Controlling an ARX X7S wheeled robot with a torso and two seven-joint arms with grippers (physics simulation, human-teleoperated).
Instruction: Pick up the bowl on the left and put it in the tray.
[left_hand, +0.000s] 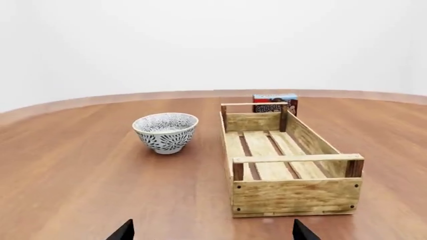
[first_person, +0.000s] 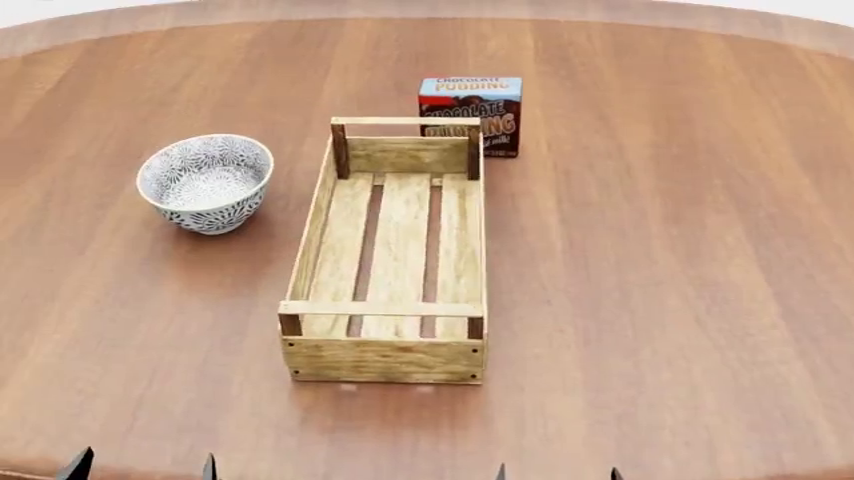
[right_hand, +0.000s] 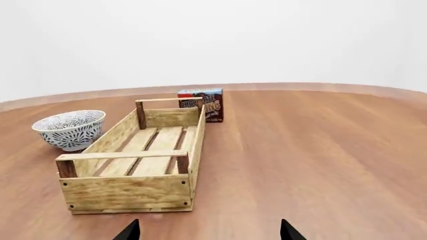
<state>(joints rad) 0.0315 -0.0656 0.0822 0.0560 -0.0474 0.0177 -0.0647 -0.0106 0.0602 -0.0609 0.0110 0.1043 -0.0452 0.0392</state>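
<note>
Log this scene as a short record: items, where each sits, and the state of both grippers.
bowl: upright on the table, left of the tray, apart from it, nothing in it
tray: long wooden crate, centre, nothing in it
pudding box: upright beyond the tray's far end
table: round, brown wood
left gripper: open, holding nothing
right gripper: open, holding nothing
</note>
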